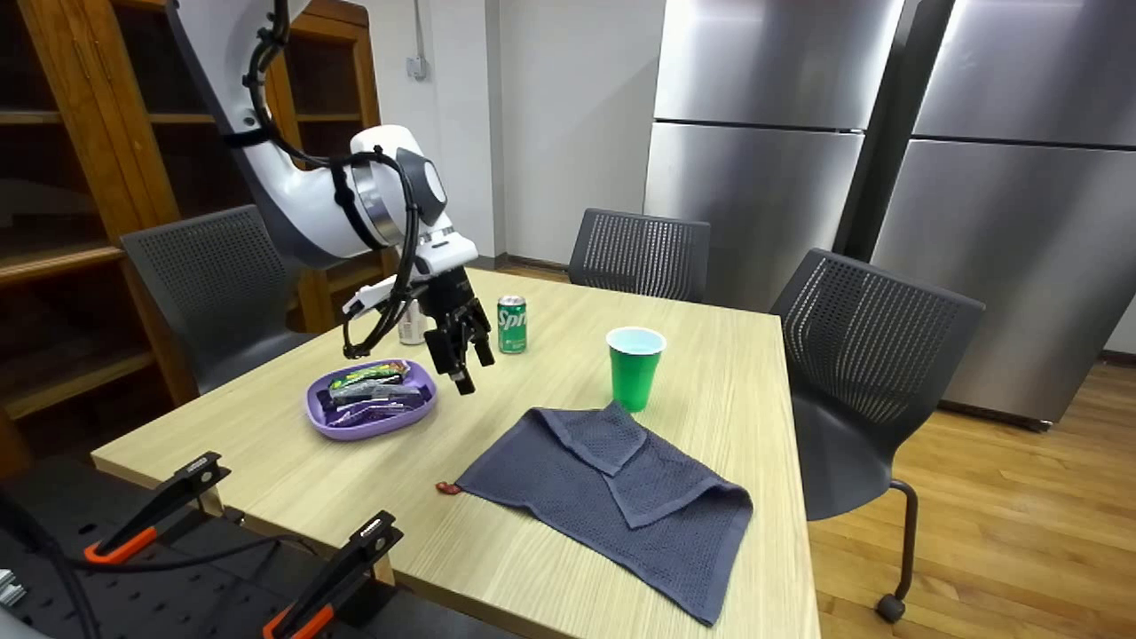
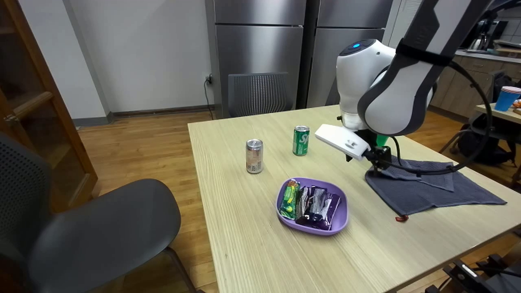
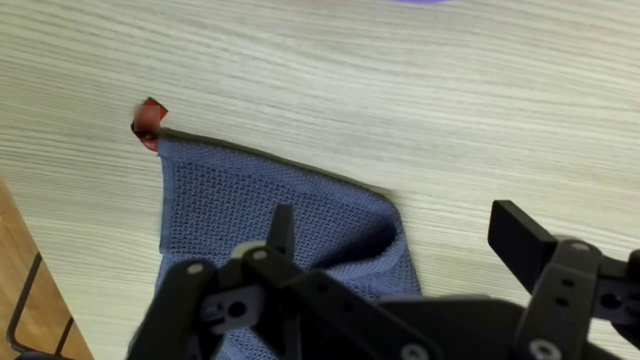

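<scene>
Several small packs (image 2: pixel 315 207) in a purple bowl (image 2: pixel 344 207), side by side. Shiny wraps: green and yellow at one end, then black, then dark purple. Words on them too small to read. Near the bowl, on the wood table (image 2: pixel 252 236), two cans, both standing up: a green can (image 1: pixel 512 327) with white letters and a pale can (image 2: pixel 254 156) with a silver top. Cannot see inside either.

Farther along the table, a green cup (image 1: pixel 634 377), upright, white on the inside. Bottom of it out of sight, so cannot tell if full or not. Just beside the cup, a gray-blue cloth (image 1: pixel 577 497), laid on the table with some parts folded over. Too close to tell if touching the cup. Right at a corner of the cloth, touching it, a small red thing (image 3: pixel 149 118), partly blurred.

Up above the table, in an exterior view, the gripper (image 1: pixel 475 370) between the bowl and the cup, with fingers (image 3: pixel 520 245) spread wide apart. Nearest to it, the cloth, lower down. In the wrist view, one finger in front of the cloth, the other in front of the table, with a folded edge of the cloth in the gap.

Far at the back, a blue cup (image 2: pixel 506 99), too far off to see into.
</scene>
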Robot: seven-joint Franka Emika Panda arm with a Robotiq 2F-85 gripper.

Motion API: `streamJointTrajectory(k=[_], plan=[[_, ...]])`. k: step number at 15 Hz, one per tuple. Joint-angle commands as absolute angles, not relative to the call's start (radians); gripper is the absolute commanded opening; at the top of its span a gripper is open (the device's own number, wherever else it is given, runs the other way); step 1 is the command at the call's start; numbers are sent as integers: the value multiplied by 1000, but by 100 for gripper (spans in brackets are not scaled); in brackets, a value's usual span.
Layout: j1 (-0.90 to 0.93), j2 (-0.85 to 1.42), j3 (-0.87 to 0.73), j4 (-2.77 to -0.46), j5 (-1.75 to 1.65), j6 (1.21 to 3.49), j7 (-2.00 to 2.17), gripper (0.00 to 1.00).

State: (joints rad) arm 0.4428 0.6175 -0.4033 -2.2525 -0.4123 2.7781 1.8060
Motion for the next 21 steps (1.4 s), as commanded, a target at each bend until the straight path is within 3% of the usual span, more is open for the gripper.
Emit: streamJointTrajectory(k=[1,13,21], plan=[[420,564,-428,-2319,-398,2836,1820,100],[379,601,-516,-2399,-255,3067,1718,100],[291,660,-455,-2370,-47,3117,1508,100]])
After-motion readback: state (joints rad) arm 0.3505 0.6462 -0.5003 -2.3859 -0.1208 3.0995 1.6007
